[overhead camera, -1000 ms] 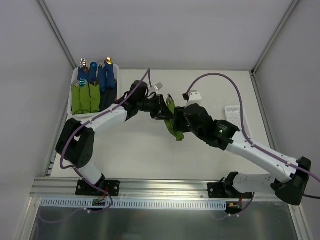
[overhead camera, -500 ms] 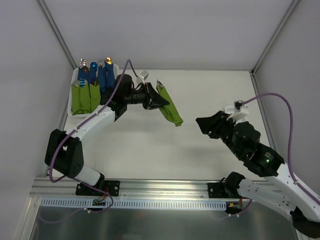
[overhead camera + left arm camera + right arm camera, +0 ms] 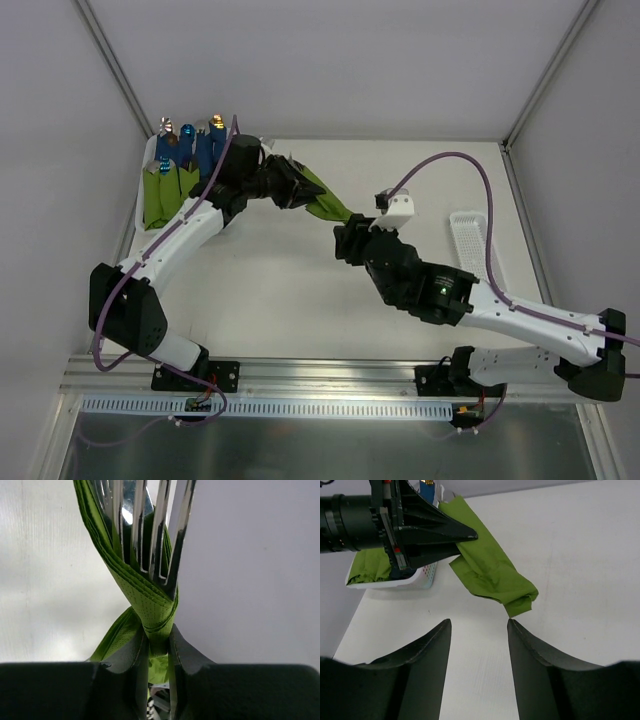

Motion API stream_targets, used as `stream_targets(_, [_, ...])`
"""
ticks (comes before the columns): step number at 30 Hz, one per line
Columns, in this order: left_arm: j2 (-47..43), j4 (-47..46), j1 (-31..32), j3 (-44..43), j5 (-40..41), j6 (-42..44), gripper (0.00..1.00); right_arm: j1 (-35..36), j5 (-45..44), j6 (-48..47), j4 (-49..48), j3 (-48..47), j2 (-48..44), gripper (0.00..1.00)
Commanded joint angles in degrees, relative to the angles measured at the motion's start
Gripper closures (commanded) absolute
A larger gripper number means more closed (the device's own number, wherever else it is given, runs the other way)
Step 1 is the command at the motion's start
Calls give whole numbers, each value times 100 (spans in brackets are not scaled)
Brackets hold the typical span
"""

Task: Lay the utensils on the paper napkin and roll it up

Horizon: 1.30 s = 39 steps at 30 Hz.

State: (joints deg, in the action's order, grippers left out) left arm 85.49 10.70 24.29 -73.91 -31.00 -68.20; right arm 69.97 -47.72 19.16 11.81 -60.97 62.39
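Upper centre-left of the top view, left jaws clench the lime paper napkin [image 3: 325, 203], wrapped around a fork [image 3: 150, 530], over the counter [image 3: 280, 290]. Right jaws hang released nearby. The paper looks soft, light and crushable, so grip mid-roll where stiff metal backs it.

Upper left of the top view there's a white bin [image 3: 141, 212] stuffed with green rolls [image 3: 165, 195] and blue rolls [image 3: 210, 155]. A small white slotted tray [image 3: 468, 238] sits on the desk [image 3: 270, 300], right side.
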Motion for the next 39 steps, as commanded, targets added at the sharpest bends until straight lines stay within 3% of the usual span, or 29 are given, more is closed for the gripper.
stream_targets(1, [-121, -76, -47, -133, 16, -772, 100, 69, -712, -404, -1058, -327, 273, 47])
stream_targets(6, [-121, -156, -82, -211, -221, -1431, 100, 226, -1080, -202, -1163, -390, 493, 50])
stream_targets(10, [-77, -200, -100, -299, -432, -1950, 100, 473, -1915, -614, -2471, 58, 414, 49])
stream_targets(14, [-42, -226, -100, -361, -529, -2100, 100, 508, -2021, -1019, -2965, 16, 668, 48])
stream_targets(22, [-156, -226, -100, -221, -459, -2276, 100, 517, -2574, -476, -2290, -635, 1065, 53])
stream_targets(28, [-235, -209, -83, -71, -407, -2320, 100, 482, -2830, 316, -1893, -487, 793, 53])
stream_targets(39, [-288, -130, -12, 122, -213, -2259, 100, 52, -2250, 1475, -1429, -152, 555, 51])
